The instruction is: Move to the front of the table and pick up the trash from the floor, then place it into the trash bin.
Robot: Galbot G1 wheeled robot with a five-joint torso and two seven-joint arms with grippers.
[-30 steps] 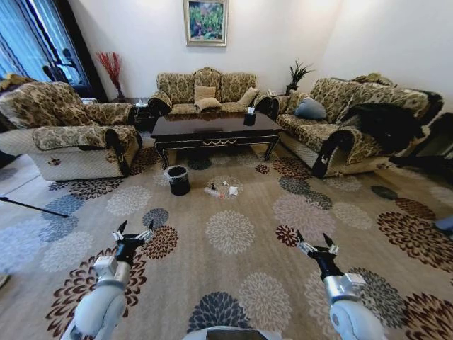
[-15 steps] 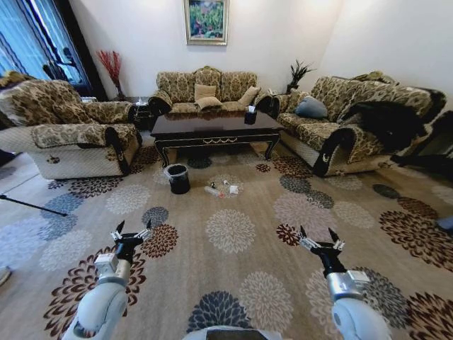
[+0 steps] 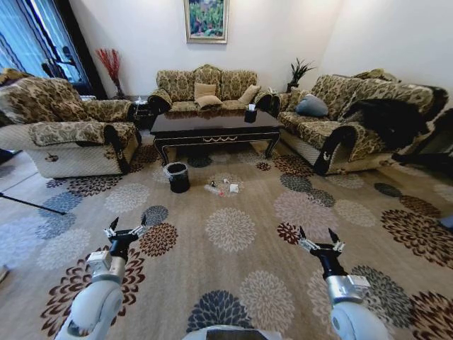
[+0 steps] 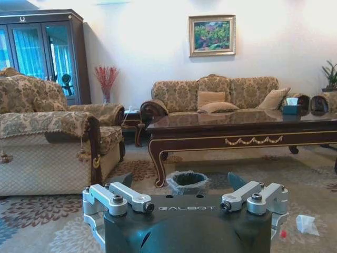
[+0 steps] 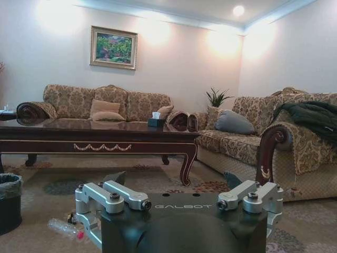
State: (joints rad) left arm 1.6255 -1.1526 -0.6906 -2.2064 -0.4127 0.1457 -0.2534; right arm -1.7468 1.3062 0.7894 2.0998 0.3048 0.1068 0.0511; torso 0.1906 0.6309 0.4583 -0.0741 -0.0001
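Observation:
The dark brown table [image 3: 212, 126] stands across the room, ahead of me. On the patterned floor [image 3: 233, 276] in front of it lies the trash: a clear bottle [image 3: 213, 190] with a red cap and a white tissue [image 3: 233, 189]. The black trash bin [image 3: 178, 178] stands just left of them. My left gripper [image 3: 127, 229] and right gripper [image 3: 317, 241] hover open and empty over the carpet, far short of the trash. The left wrist view shows the bin [image 4: 187, 182], the table [image 4: 237, 133] and the tissue [image 4: 306, 224]. The right wrist view shows the bottle [image 5: 66, 228] and the bin [image 5: 9, 200].
An armchair [image 3: 67, 138] flanks the table on the left, a sofa [image 3: 354, 127] with a dark coat on the right, another sofa [image 3: 207, 88] behind. A thin dark rod [image 3: 32, 205] lies on the floor at left. Open carpet stretches between me and the trash.
The whole picture has shifted slightly, so the camera has moved a little. My left gripper has drifted a bit outward to the left. The trash and bin lie as before.

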